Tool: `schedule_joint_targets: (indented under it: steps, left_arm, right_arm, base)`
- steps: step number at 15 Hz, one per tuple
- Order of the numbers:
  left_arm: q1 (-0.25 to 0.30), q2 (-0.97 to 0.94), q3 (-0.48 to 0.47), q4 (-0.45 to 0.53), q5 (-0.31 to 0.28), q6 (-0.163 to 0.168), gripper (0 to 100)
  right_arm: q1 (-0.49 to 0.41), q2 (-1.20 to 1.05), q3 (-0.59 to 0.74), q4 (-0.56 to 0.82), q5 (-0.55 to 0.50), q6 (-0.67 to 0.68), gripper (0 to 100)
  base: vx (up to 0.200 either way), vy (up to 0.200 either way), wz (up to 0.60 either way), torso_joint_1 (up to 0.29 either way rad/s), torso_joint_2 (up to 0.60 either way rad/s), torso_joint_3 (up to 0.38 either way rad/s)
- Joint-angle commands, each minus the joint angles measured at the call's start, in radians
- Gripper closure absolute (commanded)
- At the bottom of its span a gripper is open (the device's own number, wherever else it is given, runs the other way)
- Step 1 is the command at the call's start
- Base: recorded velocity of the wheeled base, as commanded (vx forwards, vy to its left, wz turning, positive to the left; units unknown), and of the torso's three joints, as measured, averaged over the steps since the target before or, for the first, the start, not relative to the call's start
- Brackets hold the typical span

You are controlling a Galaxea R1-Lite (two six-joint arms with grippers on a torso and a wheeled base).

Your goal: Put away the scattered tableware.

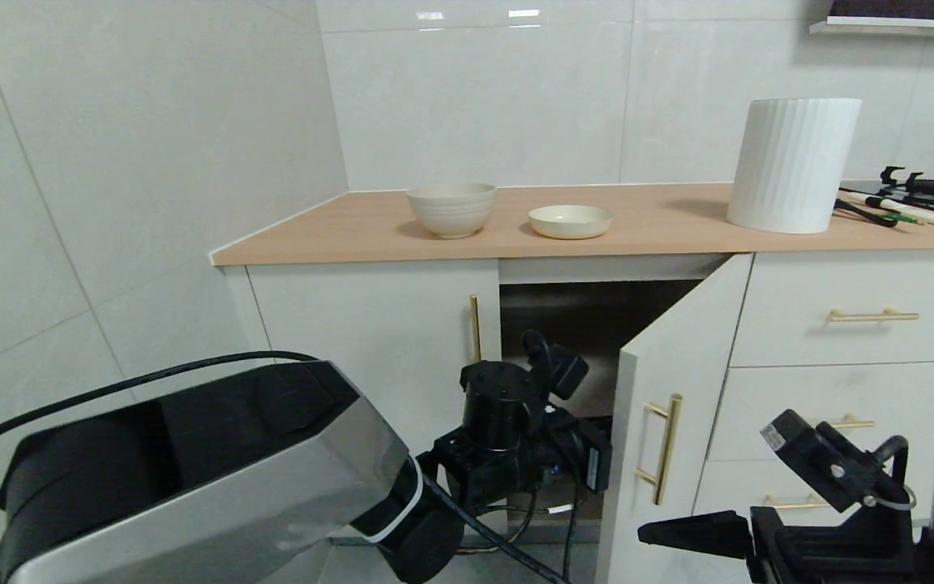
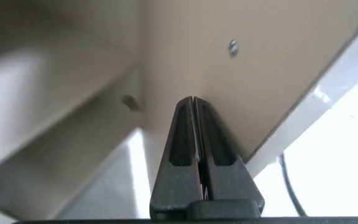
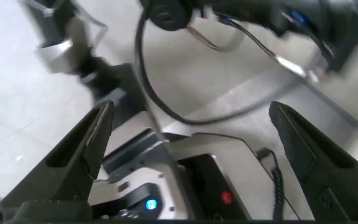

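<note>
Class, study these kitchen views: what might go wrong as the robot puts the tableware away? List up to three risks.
1. The left hand, shut, sits close to a panel inside the cabinet; pulling out, it may scrape it.
2. The open cabinet door stands beside the low right hand; a swing might strike it.
3. The bowl and dish sit near each other; grasping one may nudge the other.

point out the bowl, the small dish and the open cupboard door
bowl (image 1: 452,210): head view, middle of its ribbed side
small dish (image 1: 570,222): head view, middle of its near rim
cupboard door (image 1: 682,345): head view, bare panel above the handle
</note>
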State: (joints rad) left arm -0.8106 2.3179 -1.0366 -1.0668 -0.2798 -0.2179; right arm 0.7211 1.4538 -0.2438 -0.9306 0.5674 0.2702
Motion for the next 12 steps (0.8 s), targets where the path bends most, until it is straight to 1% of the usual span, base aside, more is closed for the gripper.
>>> schedule_joint_targets:
  steps: [1, 2, 3, 4, 5, 6, 7, 8, 9, 11, 12]
  left_arm:
    - [-0.070, -0.086, -0.034, 0.053, -0.009, 0.012, 100]
    - [-0.094, -0.124, -0.037, 0.090, -0.045, 0.023, 100]
    - [-0.094, -0.133, -0.030, 0.088, -0.058, 0.023, 100]
    - [-0.096, -0.172, -0.010, 0.097, -0.137, 0.009, 100]
    - [-0.096, -0.176, -0.008, 0.097, -0.139, 0.008, 100]
    - [-0.087, -0.190, 0.013, 0.096, -0.108, 0.008, 100]
    - [-0.078, -0.196, 0.029, 0.094, -0.095, 0.008, 100]
    - [-0.035, -0.207, 0.070, 0.082, -0.064, 0.008, 100]
    - [0.018, -0.227, 0.124, 0.039, -0.036, 0.008, 100]
    - [0.094, -0.270, 0.205, -0.035, -0.016, 0.008, 100]
    - [0.094, -0.270, 0.205, -0.035, -0.016, 0.008, 100]
  right_arm:
    - [0.034, -0.067, 0.008, 0.001, 0.000, 0.000, 0]
    - [0.051, -0.087, 0.008, 0.003, 0.000, 0.001, 0]
    - [0.052, -0.089, 0.008, 0.003, 0.000, 0.001, 0]
    - [0.052, -0.089, 0.008, 0.001, 0.000, 0.001, 0]
    - [0.052, -0.089, 0.008, 0.001, 0.000, 0.001, 0]
    - [0.052, -0.089, 0.008, 0.001, 0.000, 0.001, 0]
    - [0.052, -0.089, 0.006, 0.003, 0.000, 0.001, 0]
    - [0.052, -0.082, 0.005, 0.001, -0.001, 0.001, 0]
    - [0.051, -0.073, 0.003, 0.001, -0.001, 0.003, 0]
    - [0.047, -0.052, -0.005, 0.000, -0.018, 0.003, 0]
    - [0.047, -0.052, -0.005, 0.000, -0.018, 0.003, 0]
  base:
    - [0.000, 0.000, 0.00, 0.000, 0.00, 0.000]
    - [0.000, 0.000, 0.00, 0.000, 0.00, 0.000]
    - [0.000, 0.000, 0.00, 0.000, 0.00, 0.000]
    - [0.000, 0.000, 0.00, 0.000, 0.00, 0.000]
    - [0.000, 0.000, 0.00, 0.000, 0.00, 0.000]
    - [0.000, 0.000, 0.00, 0.000, 0.00, 0.000]
    - [0.000, 0.000, 0.00, 0.000, 0.00, 0.000]
    - [0.000, 0.000, 0.00, 0.000, 0.00, 0.000]
    - [0.000, 0.000, 0.00, 0.000, 0.00, 0.000]
    - [0.000, 0.000, 0.00, 0.000, 0.00, 0.000]
    - [0.000, 0.000, 0.00, 0.000, 0.00, 0.000]
